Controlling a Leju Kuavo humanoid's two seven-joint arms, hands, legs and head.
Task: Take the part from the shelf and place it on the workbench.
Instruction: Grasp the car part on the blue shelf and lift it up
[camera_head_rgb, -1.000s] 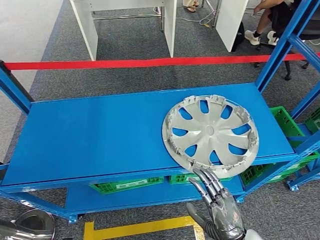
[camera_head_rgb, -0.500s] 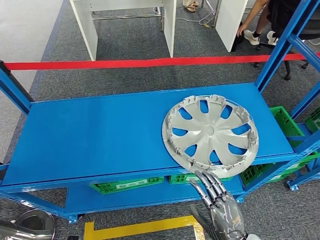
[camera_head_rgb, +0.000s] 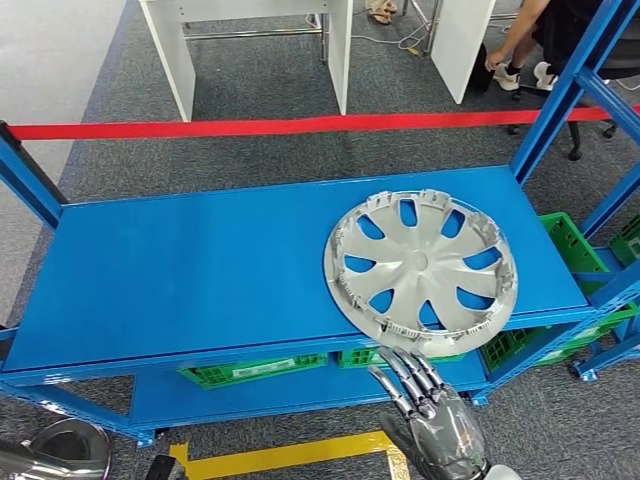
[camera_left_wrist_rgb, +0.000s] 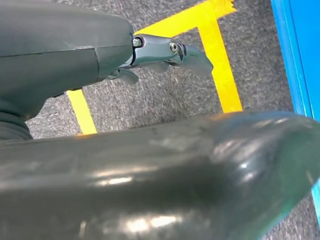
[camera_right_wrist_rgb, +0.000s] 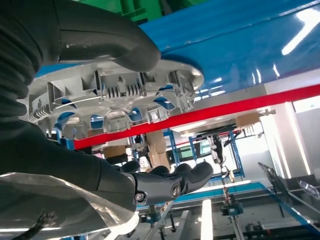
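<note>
The part is a silver wheel cover (camera_head_rgb: 420, 268) lying flat on the right half of the blue shelf (camera_head_rgb: 189, 270), its near rim jutting slightly over the front edge. My right hand (camera_head_rgb: 430, 415) hovers just below and in front of that rim, fingers spread, holding nothing. In the right wrist view the cover's ribbed rim (camera_right_wrist_rgb: 113, 90) sits close between the thumb (camera_right_wrist_rgb: 105, 35) and the dark fingers (camera_right_wrist_rgb: 170, 182), with no contact visible. My left hand (camera_left_wrist_rgb: 166, 50) hangs over the carpet with a finger stretched out and nothing in it.
Green crates (camera_head_rgb: 253, 369) sit on the lower shelf level, with another (camera_head_rgb: 573, 250) at the right. Blue uprights (camera_head_rgb: 566, 90) frame the shelf's right end. Beyond it are red tape (camera_head_rgb: 302, 126), white desk legs (camera_head_rgb: 340, 50) and a seated person (camera_head_rgb: 528, 30). Yellow floor tape (camera_head_rgb: 279, 457) runs by my feet.
My right hand has drifted slightly left and lower beneath the cover's front rim. The wheel cover has not moved. The person at the back has shifted an arm.
</note>
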